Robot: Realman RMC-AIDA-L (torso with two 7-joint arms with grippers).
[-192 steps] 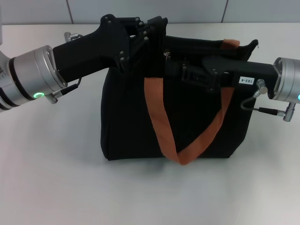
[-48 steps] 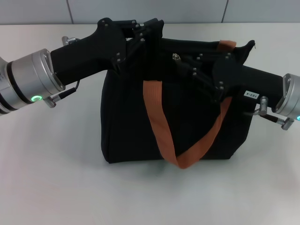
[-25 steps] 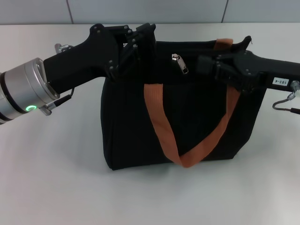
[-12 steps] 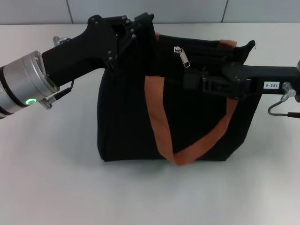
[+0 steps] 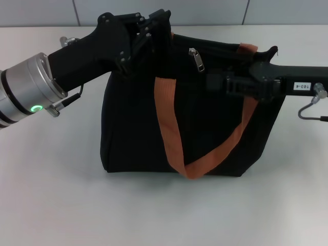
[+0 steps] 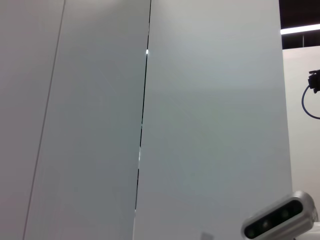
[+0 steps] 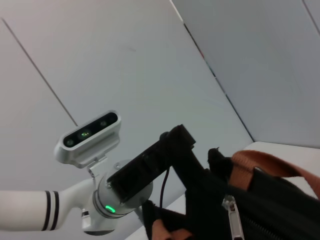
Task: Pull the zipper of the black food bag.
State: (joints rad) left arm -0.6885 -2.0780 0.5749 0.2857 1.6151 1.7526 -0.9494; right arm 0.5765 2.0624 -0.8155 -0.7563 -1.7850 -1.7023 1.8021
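Note:
The black food bag [image 5: 133, 128] stands on the white table [image 5: 51, 195], an orange-brown strap [image 5: 168, 128] looping down its front. My left gripper [image 5: 160, 23] is shut on the bag's top left corner; the right wrist view shows it [image 7: 192, 160] clamped on that edge. The silver zipper [image 5: 196, 59] pull hangs free on the track along the top edge, and appears again as the zipper [image 7: 233, 220] close to the right wrist camera. My right gripper [image 5: 210, 82] points left across the bag's upper front, just below and right of the pull, apart from it.
A grey panelled wall [image 5: 164, 10] runs behind the table. The left wrist view holds mostly wall panels [image 6: 150, 120] and the other arm's wrist camera [image 6: 280, 220]. A second orange strap end [image 5: 248, 48] sticks up at the bag's top right.
The bag's lower left side has slid a little to the left with my left arm. My right gripper has drawn back to the right; the zipper pull hangs where it was.

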